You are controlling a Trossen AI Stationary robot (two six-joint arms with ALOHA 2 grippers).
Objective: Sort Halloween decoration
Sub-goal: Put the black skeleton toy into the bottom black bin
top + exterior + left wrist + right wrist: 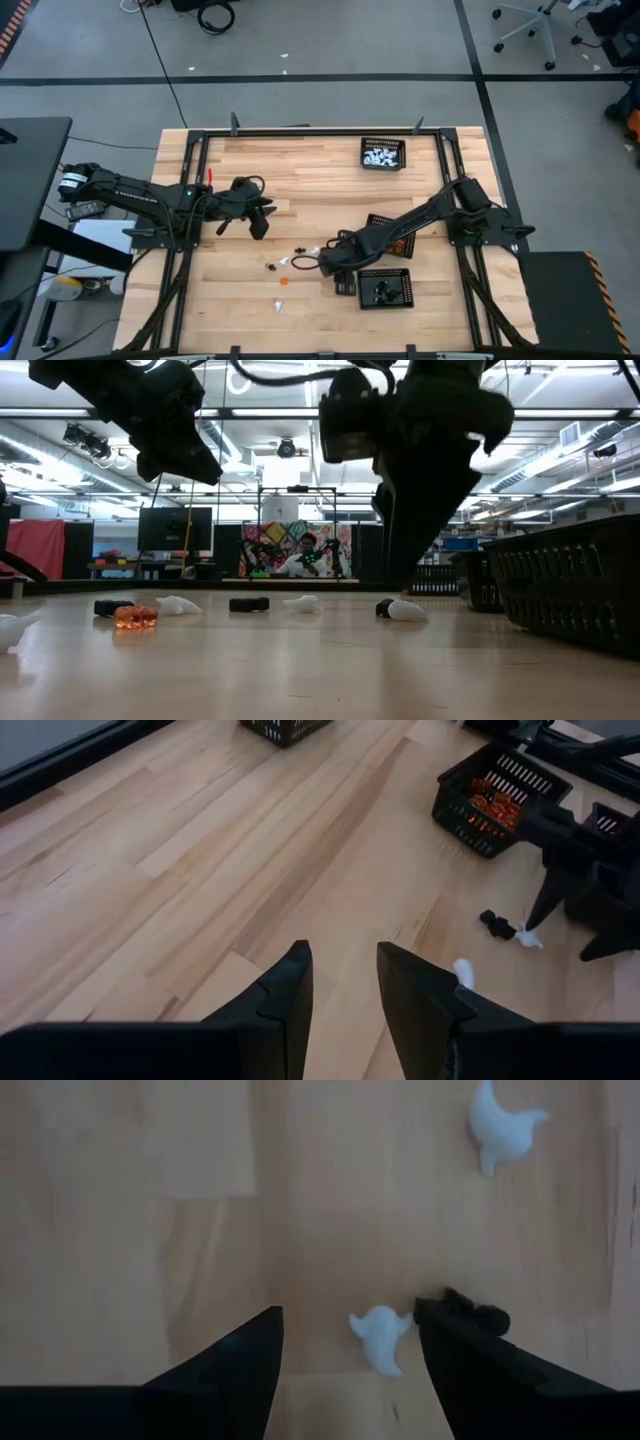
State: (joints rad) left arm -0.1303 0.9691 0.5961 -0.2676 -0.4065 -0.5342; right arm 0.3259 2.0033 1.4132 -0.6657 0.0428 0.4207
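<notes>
The wide stretch of table [300, 165] between the white-filled tray [383, 153] at the far edge and the two arms lies bare, with open passage. The middle is tighter: the right gripper [325, 263] hangs low with fingers spread over a white ghost [381, 1336], a black figure [478, 1316] touching one finger's side. Just to the right of it stand the orange-filled tray [392, 225] and the black-filled tray [385, 288], walling that side. Loose figures [283, 273] dot the boards towards the near edge, perhaps six. The left gripper [258, 222] hovers apart, part-open over clear wood.
</notes>
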